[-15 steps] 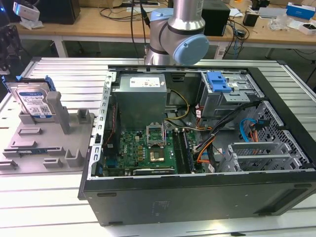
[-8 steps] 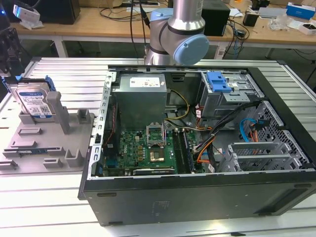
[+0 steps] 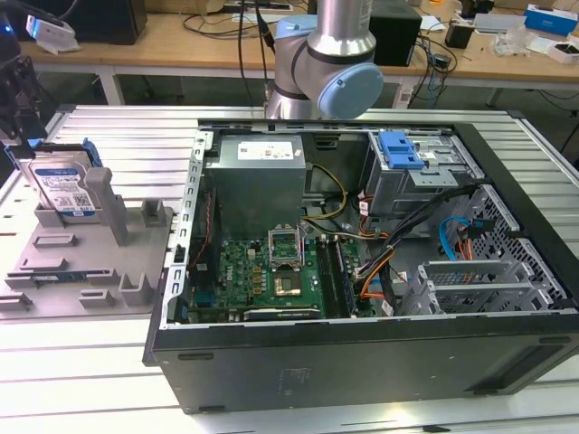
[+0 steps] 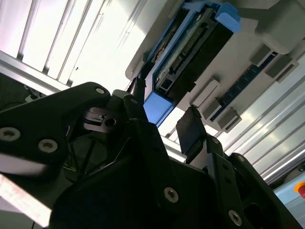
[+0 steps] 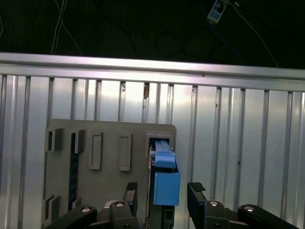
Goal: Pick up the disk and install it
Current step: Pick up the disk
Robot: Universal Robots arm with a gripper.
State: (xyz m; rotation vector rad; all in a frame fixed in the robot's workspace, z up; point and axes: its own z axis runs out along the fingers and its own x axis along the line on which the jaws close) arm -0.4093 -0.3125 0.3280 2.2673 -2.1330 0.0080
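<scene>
Exterior view: the silver disk in its bright blue plastic carrier [image 3: 63,185] is standing on edge in a slot of the grey plastic fixture [image 3: 90,262]. That's at the exterior view's left, beside the open black computer case [image 3: 362,344].

Second wrist view: the black gripper [image 4: 164,119] straddles the carrier's blue end, with its fingers [image 4: 190,131] spread wide.

First wrist view: there's a gap on each side of the disk [image 5: 166,183], so nothing is gripped.

One disk [image 3: 65,185], one claw [image 5: 163,190], one case [image 3: 362,354].
</scene>
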